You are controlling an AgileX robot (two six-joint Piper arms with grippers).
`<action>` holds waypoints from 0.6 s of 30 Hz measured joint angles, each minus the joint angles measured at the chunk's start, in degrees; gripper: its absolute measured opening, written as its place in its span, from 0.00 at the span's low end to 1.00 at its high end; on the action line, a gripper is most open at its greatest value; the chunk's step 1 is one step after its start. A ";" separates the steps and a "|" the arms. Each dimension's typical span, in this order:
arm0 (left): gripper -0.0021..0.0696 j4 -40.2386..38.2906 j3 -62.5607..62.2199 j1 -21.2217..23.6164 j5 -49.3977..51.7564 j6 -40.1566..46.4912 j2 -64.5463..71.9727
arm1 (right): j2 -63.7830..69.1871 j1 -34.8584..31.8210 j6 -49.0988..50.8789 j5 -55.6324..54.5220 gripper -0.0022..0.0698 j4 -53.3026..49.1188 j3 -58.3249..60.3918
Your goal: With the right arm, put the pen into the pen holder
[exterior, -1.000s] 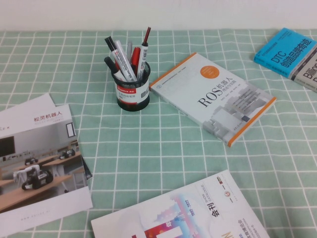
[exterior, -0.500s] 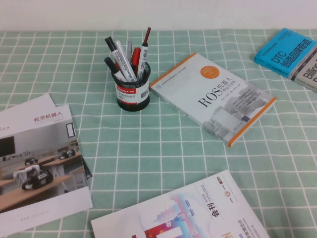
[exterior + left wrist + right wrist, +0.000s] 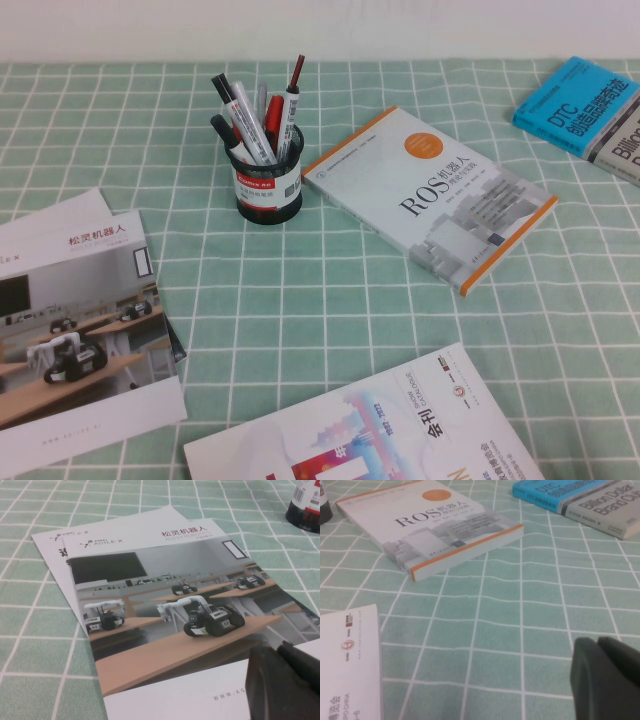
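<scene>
Right gripper [image 3: 607, 680] fingers pressed together, nothing between them, low over the green checked tablecloth [image 3: 300, 300] near the ROS book [image 3: 430, 195]. Left gripper [image 3: 285, 685] over the AgileX brochure [image 3: 165, 610]; its fingers are shut on nothing. Neither arm shows in the high view. Pen [image 3: 243, 120] sits in the pen holder [image 3: 268, 185], leaning, black cap up, among red pens [image 3: 272, 122]. Holder upright, just left of the ROS book. Blue book [image 3: 580, 105] at far right, magazine [image 3: 370, 430] at the near edge.

black mesh pen holder [image 3: 268, 186]; glossy paper brochure [image 3: 170, 615]; checked cloth [image 3: 300, 300].
</scene>
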 joint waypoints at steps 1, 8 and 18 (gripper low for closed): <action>0.02 0.00 0.00 0.00 0.00 0.00 0.00 | 0.00 0.00 0.01 0.13 0.00 0.15 0.00; 0.02 0.00 0.00 0.00 0.00 0.00 0.00 | 0.00 0.00 -0.12 0.27 0.00 0.38 0.00; 0.02 0.00 0.00 0.00 0.00 0.00 0.00 | 0.00 0.00 -0.12 0.36 0.00 0.38 0.09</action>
